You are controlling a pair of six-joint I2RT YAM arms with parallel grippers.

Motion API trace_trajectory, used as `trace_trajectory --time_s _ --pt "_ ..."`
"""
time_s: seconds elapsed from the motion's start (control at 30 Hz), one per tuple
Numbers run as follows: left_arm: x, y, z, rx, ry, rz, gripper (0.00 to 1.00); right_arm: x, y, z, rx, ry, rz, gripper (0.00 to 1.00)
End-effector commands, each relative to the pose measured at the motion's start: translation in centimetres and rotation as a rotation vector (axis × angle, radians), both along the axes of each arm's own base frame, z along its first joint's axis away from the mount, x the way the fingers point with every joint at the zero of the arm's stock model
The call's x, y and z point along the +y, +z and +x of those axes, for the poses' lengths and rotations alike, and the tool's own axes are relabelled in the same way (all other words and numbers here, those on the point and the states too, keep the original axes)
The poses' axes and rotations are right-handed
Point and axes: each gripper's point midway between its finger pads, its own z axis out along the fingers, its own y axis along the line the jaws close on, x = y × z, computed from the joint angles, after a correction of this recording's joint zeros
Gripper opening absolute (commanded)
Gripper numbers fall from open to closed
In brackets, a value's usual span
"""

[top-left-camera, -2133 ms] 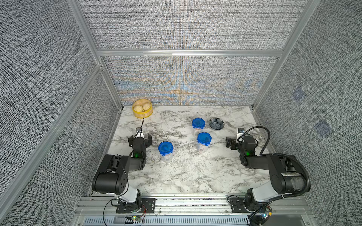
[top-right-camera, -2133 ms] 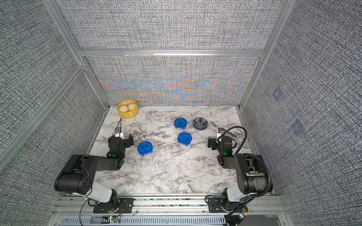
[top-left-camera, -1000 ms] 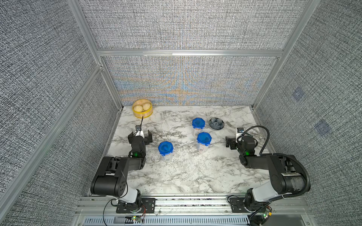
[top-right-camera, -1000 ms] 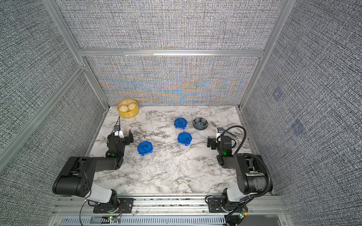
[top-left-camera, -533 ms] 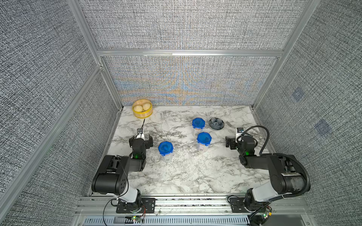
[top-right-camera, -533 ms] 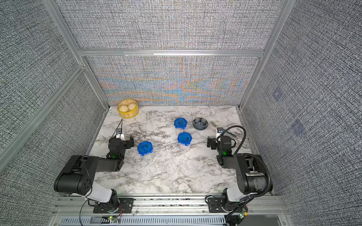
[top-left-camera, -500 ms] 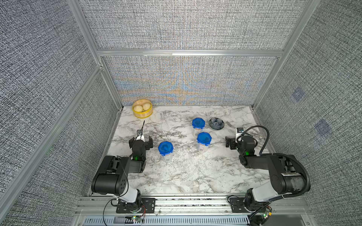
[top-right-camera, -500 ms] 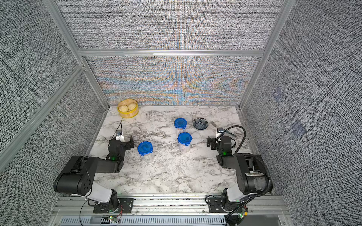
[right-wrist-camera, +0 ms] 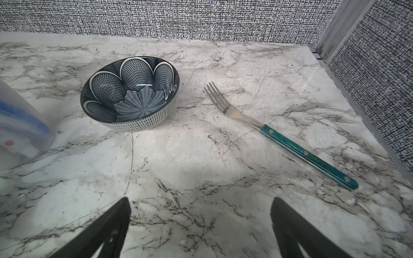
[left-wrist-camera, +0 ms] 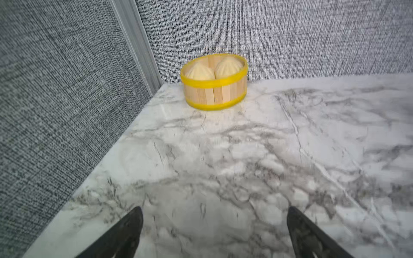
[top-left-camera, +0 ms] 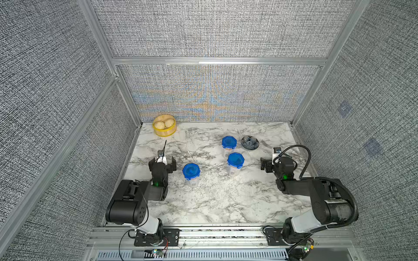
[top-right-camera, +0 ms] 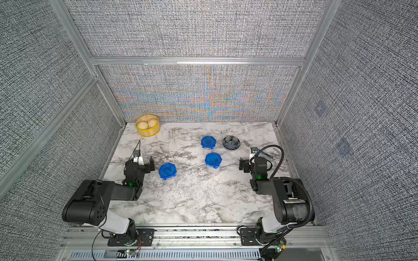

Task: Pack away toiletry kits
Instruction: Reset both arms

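Note:
Three clear cups with blue clip lids stand shut on the marble table in both top views: one at front left (top-left-camera: pixel 191 171) (top-right-camera: pixel 167 171), one in the middle (top-left-camera: pixel 235 160), one behind it (top-left-camera: pixel 229 142). Toiletry kit pieces show only faintly through the walls; a cup's edge (right-wrist-camera: pixel 20 125) shows blurred blue and an orange dot. My left gripper (top-left-camera: pixel 162 161) (left-wrist-camera: pixel 214 214) is open over bare table, left of the front cup. My right gripper (top-left-camera: pixel 277 162) (right-wrist-camera: pixel 200 205) is open and empty, right of the middle cup.
A yellow steamer basket with buns (top-left-camera: pixel 164 125) (left-wrist-camera: pixel 214 82) sits in the back left corner. A dark patterned bowl (top-left-camera: pixel 249 142) (right-wrist-camera: pixel 130 93) and a teal-handled fork (right-wrist-camera: pixel 279 136) lie ahead of the right gripper. Grey walls enclose the table on three sides.
The left gripper has shifted slightly back and forth near the table's left side, and its view is blurred. The right arm and the three cups have not moved.

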Motion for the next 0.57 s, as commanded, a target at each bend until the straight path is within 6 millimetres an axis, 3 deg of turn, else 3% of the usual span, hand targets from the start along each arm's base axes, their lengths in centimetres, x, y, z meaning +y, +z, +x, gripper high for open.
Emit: trace_trajectory --time_s 0.0,0.07,0.2,0.53 --pt "0.4 -1.2 -0.2 0.077 0.017 -0.019 0.99 0.0 0.6 0.3 -0.024 -0.001 -0.009 0.99" --pt "0.0 -1.0 -0.2 0.000 -0.017 0.003 1.00 -0.1 0.7 0.3 -0.026 -0.004 -0.010 0.99" --pt "-0.5 -1.7 0.1 0.104 -0.035 -0.002 0.99 0.0 0.7 0.2 -0.033 -0.013 -0.025 0.99" --pt "-0.5 -1.5 0.2 0.049 -0.037 0.001 1.00 0.0 0.6 0.2 -0.026 -0.007 -0.020 0.99"
